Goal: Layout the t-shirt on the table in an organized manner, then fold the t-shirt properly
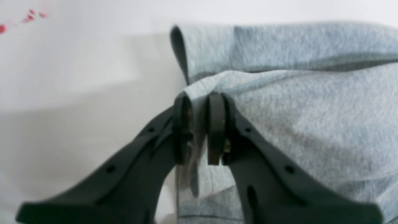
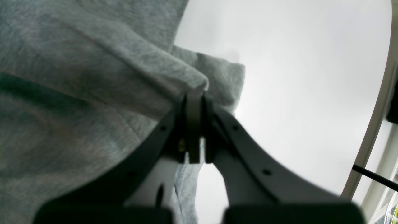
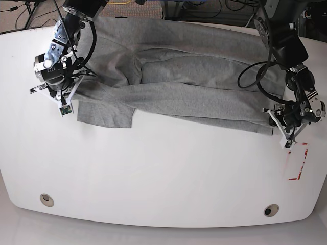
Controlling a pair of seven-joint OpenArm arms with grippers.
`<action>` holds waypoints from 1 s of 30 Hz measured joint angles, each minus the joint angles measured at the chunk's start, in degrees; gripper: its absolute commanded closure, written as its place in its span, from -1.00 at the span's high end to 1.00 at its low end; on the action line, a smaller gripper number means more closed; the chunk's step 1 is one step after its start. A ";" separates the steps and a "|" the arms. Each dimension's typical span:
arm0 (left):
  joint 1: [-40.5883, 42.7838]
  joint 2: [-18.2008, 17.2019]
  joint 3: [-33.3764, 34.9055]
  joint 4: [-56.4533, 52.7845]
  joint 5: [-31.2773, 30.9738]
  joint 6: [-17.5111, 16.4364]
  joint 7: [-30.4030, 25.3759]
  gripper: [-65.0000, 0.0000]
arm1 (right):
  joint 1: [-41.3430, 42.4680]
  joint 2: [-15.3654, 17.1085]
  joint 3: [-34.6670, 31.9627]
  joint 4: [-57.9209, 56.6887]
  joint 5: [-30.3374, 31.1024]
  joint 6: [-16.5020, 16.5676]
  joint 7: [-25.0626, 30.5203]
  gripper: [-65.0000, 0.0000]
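The left gripper has its jaws drawn nearly together, with a thin fold of the t-shirt pinched between the dark pads at a corner of the cloth. The right gripper is clamped tight on another bunched fold at the opposite end. The t-shirt is soft heather-grey knit, rumpled into long ridges, stretched lengthwise across the far half of the white, smooth table, one sleeve flap lying flat toward the near side. In the base view both arms reach in from the far edge and bend down to the cloth's ends, cables looping beside them. A red-outlined mark sits just beside the left gripper.
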 measured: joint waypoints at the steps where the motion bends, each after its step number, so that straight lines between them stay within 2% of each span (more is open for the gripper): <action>1: 0.15 -0.07 0.00 0.13 0.00 0.02 0.00 -0.74 | 0.00 0.00 0.00 0.00 0.00 0.00 0.00 -0.98; 8: 1.44 -0.13 0.00 0.20 0.20 0.02 0.04 -0.29 | 0.00 0.00 0.00 0.00 0.00 0.00 0.00 -0.98; 14: 1.66 -0.13 0.00 0.20 0.35 0.00 0.26 -0.29 | 0.00 -0.07 0.00 0.00 -0.02 0.00 -0.02 -0.98; 18: 1.57 -0.15 0.00 0.20 0.35 0.00 0.24 -0.50 | 0.00 -0.07 0.00 0.00 -0.02 0.00 0.00 -0.98; 20: 1.57 -0.13 0.00 0.17 0.39 0.00 0.26 -0.51 | 0.00 -0.07 0.00 0.00 -0.02 0.00 -0.02 -0.98; 30: 1.57 -0.11 0.00 0.07 0.39 0.00 0.26 0.00 | 0.00 -0.07 0.00 0.00 -0.02 0.00 0.00 -0.98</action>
